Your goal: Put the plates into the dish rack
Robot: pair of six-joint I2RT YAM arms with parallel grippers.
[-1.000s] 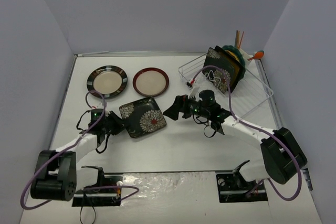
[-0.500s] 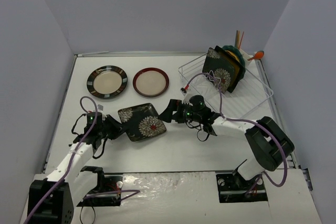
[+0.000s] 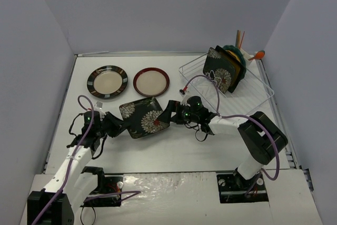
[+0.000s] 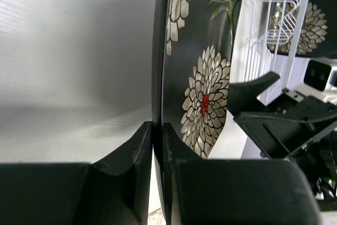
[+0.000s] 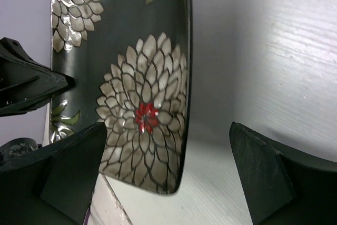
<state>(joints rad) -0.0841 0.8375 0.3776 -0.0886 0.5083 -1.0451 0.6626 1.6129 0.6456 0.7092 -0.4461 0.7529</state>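
My left gripper (image 3: 117, 125) (image 4: 157, 126) is shut on the left edge of a black floral square plate (image 3: 143, 118) (image 4: 200, 77), holding it tilted just off the table. My right gripper (image 3: 171, 113) (image 5: 167, 130) is open, its fingers either side of the plate's right edge (image 5: 142, 77) without touching it. The white wire dish rack (image 3: 258, 96) stands at the back right. It holds another black floral square plate (image 3: 218, 75), a black square plate with an amber centre (image 3: 236, 66) and a teal plate behind, all upright.
A round plate with a striped black rim (image 3: 107, 81) and a round plate with a red-brown rim (image 3: 151, 81) lie flat at the back left. Utensils (image 3: 247, 48) stick up at the rack's far corner. The rack wires also show in the left wrist view (image 4: 263, 25).
My left gripper has raised the floral plate's left edge. My right gripper has moved left to it, and its open fingers now straddle the plate's right edge.
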